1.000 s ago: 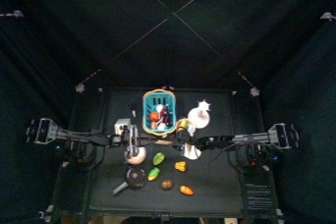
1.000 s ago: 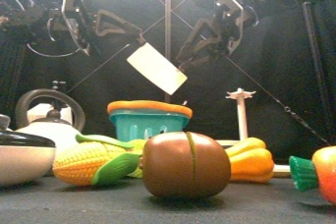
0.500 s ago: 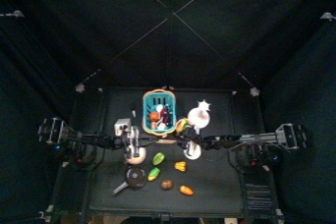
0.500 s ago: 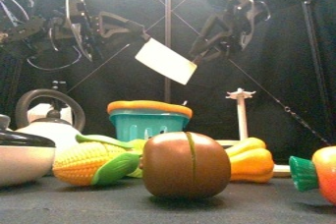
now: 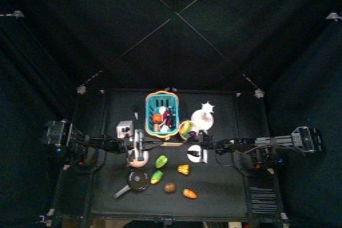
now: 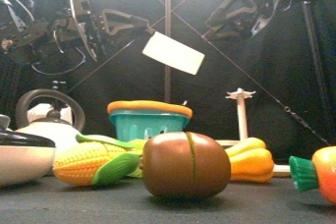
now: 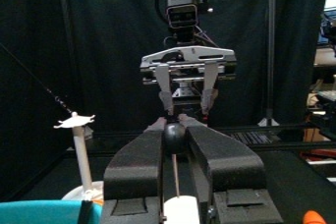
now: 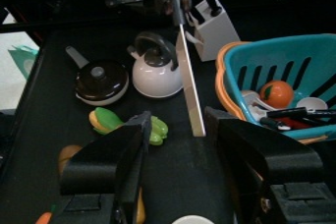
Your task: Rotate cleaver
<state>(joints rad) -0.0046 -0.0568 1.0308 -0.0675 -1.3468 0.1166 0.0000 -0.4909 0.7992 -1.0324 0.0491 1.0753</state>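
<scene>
**While Held Aloft: Cleaver Clamped in Left Gripper, Right Gripper Released**

While suspended high over the table, found gripped at the handle only: cleaver, white blade tilted, lower corner pointing to the right in the front view. Hangs well above the teal basket and touches nothing on the table.

Left gripper:
- Clenched on the dark cleaver handle, seen wedged between the two jaws in the left wrist view.
- Reaches in from the left side at upper height.
- Looks straight across at the opposite arm.

Right gripper:
- Released, jaws spread wide, holding nothing.
- Sits high at the right in the front view, up and to the right of the blade and apart from it.
- In the right wrist view, lined up with the blade, which shows edge-on as a thin pale strip running away from the gap between the jaws.

Table contents, front view:
- White kettle and white pan with a dark lid at the left.
- Corn cob just beside a brown round item at the front middle.
- Yellow pepper-like piece behind the brown item.
- White post stand upright to the right of the basket.

Also seen from the right wrist: the dark-lidded pan just beside the kettle.
</scene>
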